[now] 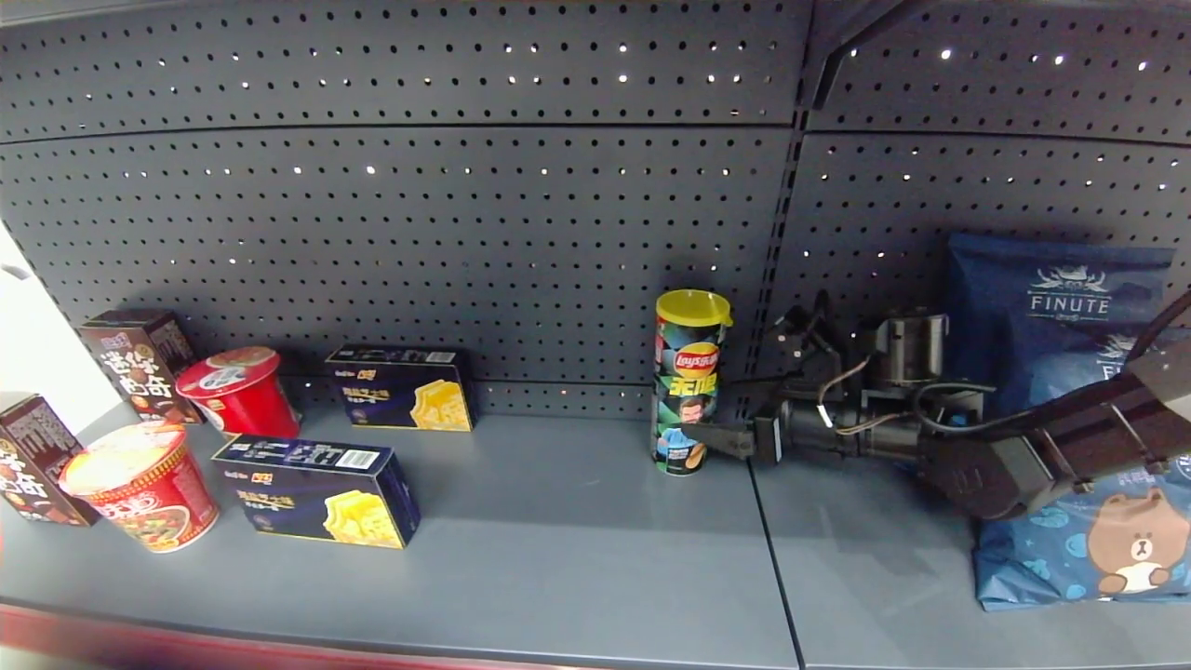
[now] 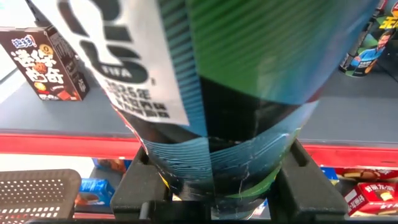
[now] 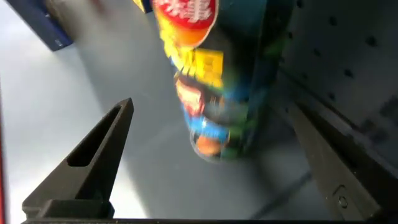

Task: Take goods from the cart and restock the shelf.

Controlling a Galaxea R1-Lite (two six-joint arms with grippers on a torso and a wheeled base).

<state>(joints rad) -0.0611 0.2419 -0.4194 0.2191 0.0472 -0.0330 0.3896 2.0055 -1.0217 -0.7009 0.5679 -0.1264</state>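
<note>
A chips can (image 1: 690, 372) with a yellow lid stands upright on the grey shelf (image 1: 577, 558), close to the pegboard back wall. My right gripper (image 1: 735, 409) is open just to the can's right, one finger (image 1: 716, 435) low beside its base. In the right wrist view the can (image 3: 211, 81) stands between and just past the spread fingers (image 3: 93, 162), which do not touch it. My left gripper (image 2: 214, 186) is shut on a second chips can (image 2: 224, 93), green and blue, held in front of the shelf's red edge (image 2: 62, 143).
At the shelf's left stand two red noodle cups (image 1: 140, 484), two dark blue boxes (image 1: 316, 489) and brown boxes (image 1: 140, 358). Blue snack bags (image 1: 1061, 307) fill the right end. Bare shelf lies between the boxes and the can.
</note>
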